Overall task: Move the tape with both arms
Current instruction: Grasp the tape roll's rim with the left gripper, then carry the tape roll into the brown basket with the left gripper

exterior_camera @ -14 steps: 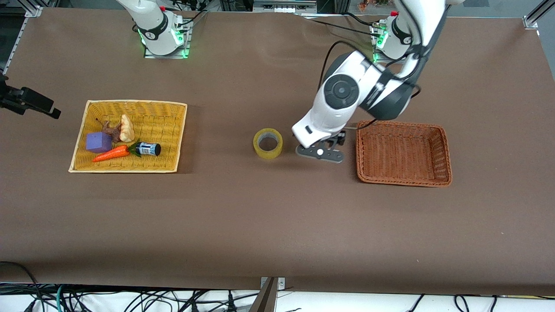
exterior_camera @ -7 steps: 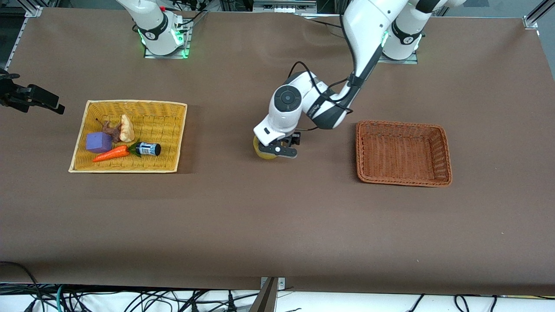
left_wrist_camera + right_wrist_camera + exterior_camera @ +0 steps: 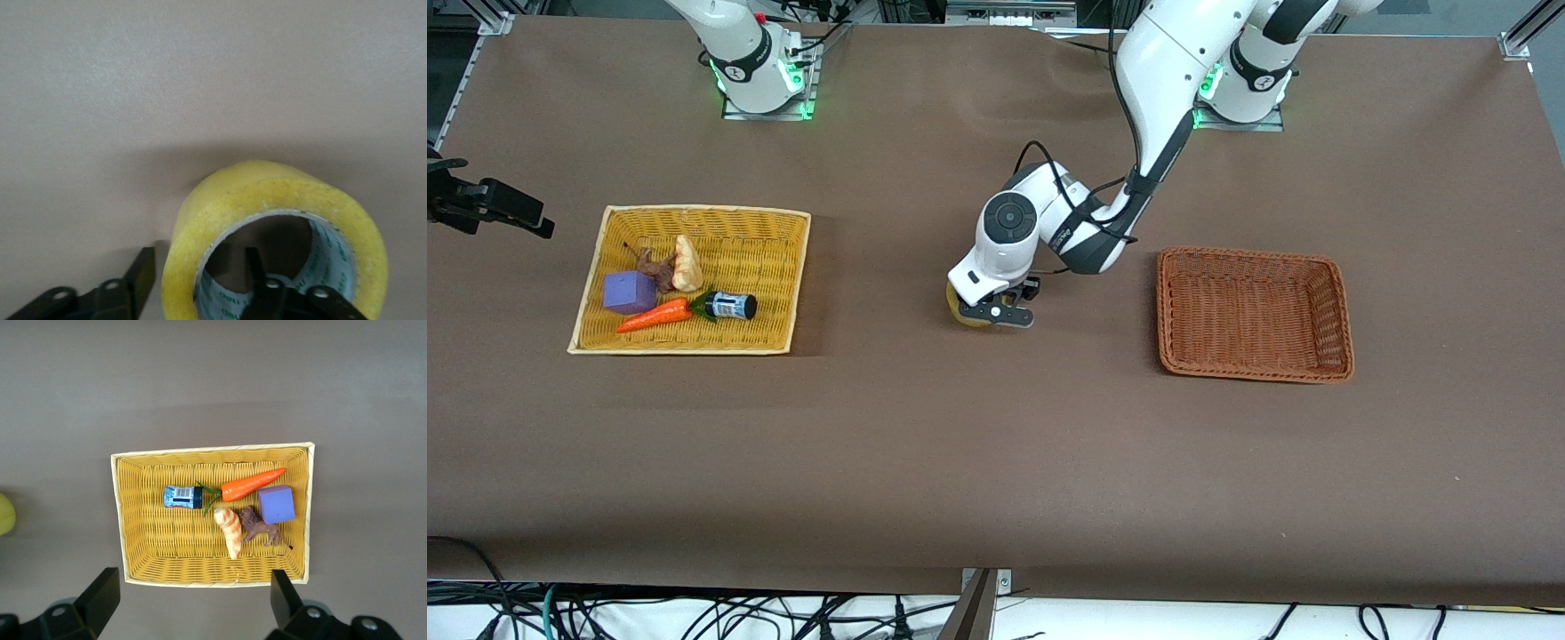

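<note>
The tape (image 3: 958, 312) is a yellowish ring lying flat mid-table, between the two baskets. My left gripper (image 3: 996, 313) is low over it and hides most of it. In the left wrist view the tape (image 3: 280, 193) is at the lower right. My left gripper (image 3: 198, 257) is open and straddles the ring's wall, with one finger (image 3: 139, 277) outside and the other in the hole. My right gripper (image 3: 192, 579) is open and empty, high over the table beside the yellow basket (image 3: 127, 520), where the right arm waits. The tape's edge shows there too (image 3: 4, 513).
The yellow basket (image 3: 783, 267), toward the right arm's end, holds a purple cube (image 3: 629, 292), a carrot (image 3: 654, 315), a small dark bottle (image 3: 731, 307) and two small toys. An empty brown basket (image 3: 1254, 364) sits toward the left arm's end. My right gripper (image 3: 489, 206) overhangs the table edge.
My left arm swung from beside the brown basket to the tape and came down over it, then settled slightly lower. The tape has not moved. The right arm stays put.
</note>
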`<state>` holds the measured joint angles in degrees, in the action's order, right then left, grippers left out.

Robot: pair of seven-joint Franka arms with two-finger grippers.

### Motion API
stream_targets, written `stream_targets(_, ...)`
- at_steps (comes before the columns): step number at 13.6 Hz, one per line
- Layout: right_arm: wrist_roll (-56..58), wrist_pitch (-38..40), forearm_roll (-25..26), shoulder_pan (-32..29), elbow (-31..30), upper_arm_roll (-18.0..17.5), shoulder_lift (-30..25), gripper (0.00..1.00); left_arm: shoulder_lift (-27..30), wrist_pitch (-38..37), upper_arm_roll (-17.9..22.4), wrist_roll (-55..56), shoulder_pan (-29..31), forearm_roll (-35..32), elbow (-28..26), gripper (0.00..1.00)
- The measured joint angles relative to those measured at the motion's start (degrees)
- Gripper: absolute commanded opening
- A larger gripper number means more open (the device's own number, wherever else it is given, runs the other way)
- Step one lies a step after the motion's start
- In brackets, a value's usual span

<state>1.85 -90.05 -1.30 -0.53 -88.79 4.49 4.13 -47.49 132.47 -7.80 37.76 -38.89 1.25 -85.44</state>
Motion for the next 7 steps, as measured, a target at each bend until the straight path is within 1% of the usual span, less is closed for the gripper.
stream_targets(4, 0.0, 0.0, 0.0, 0.0, 0.1, 0.0, 0.3, 1.00, -0.1, 0.0, 0.1, 0.0, 0.1, 0.0, 1.5, 0.00)
stream_targets(5, 0.0, 0.0, 0.0, 0.0, 0.1, -0.1, 0.3, 1.00, 0.1, -0.6, 0.2, 0.0, 0.2, 0.0, 2.0, 0.00)
stream_targets(7, 0.0, 0.1, 0.0, 0.0, 0.3, -0.2, 0.4, 1.00, 1.6, -4.3, 0.4, 0.0, 0.7, 0.0, 3.2, 0.00)
